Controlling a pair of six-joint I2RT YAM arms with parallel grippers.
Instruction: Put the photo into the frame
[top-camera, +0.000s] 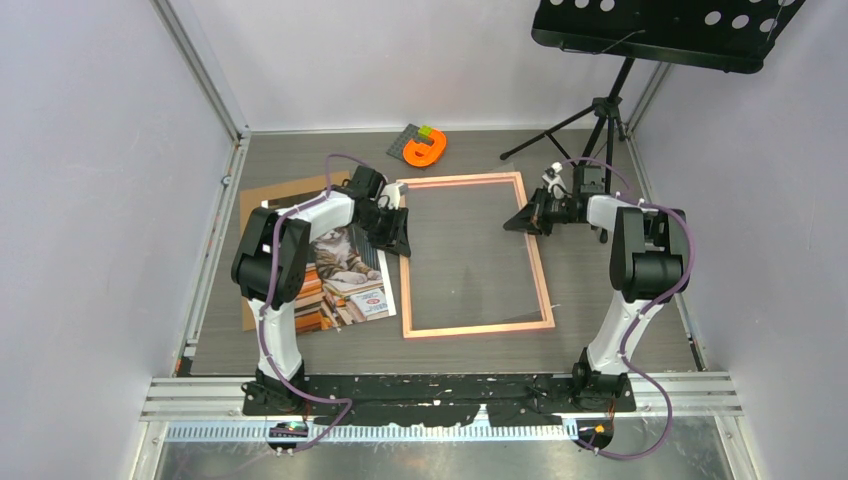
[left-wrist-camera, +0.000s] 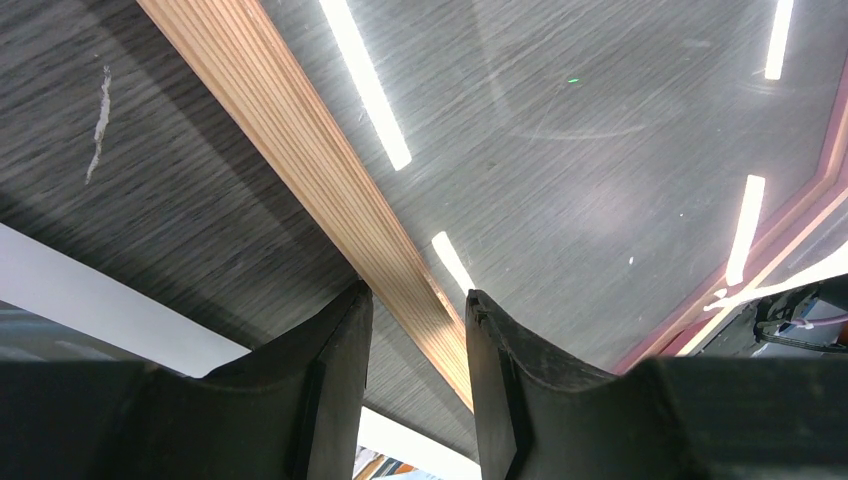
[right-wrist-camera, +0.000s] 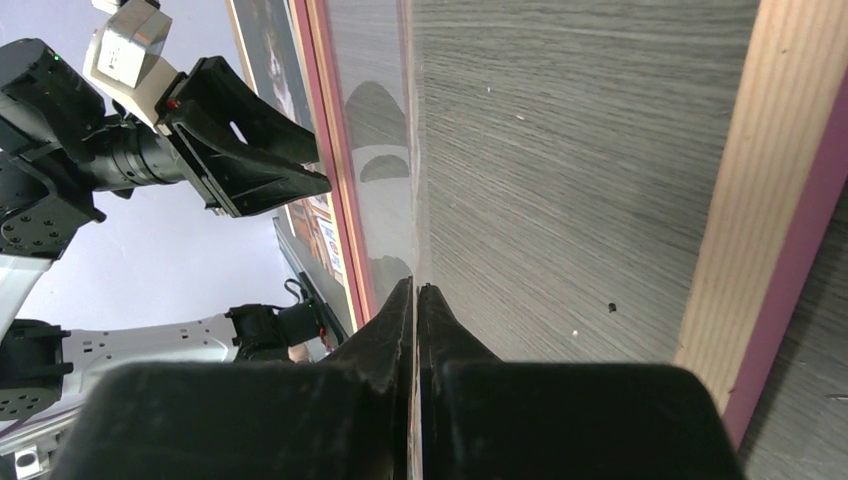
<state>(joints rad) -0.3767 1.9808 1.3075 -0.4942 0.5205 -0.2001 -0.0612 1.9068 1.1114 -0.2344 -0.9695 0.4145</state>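
**1 frame, 1 photo, 1 board and 2 grippers on the table (top-camera: 600, 330).**
The frame (top-camera: 480, 329) lies flat at mid-table. To its left, 1 brown backing board (top-camera: 262, 200) carries the photo (top-camera: 350, 290), face up and outside the frame. The left gripper (top-camera: 402, 243) has its 2 fingers (left-wrist-camera: 330, 390) apart astride the frame's left rail; whether they clamp it cannot be told. The right gripper (top-camera: 512, 226) is clenched tight, its tips inside the frame near the right rail. At the far edge sits 1 orange object (top-camera: 428, 150).

dark wood-grain table (top-camera: 480, 355) bears pink frame (top-camera: 480, 328), brown board (top-camera: 270, 195), orange toy (top-camera: 425, 150).
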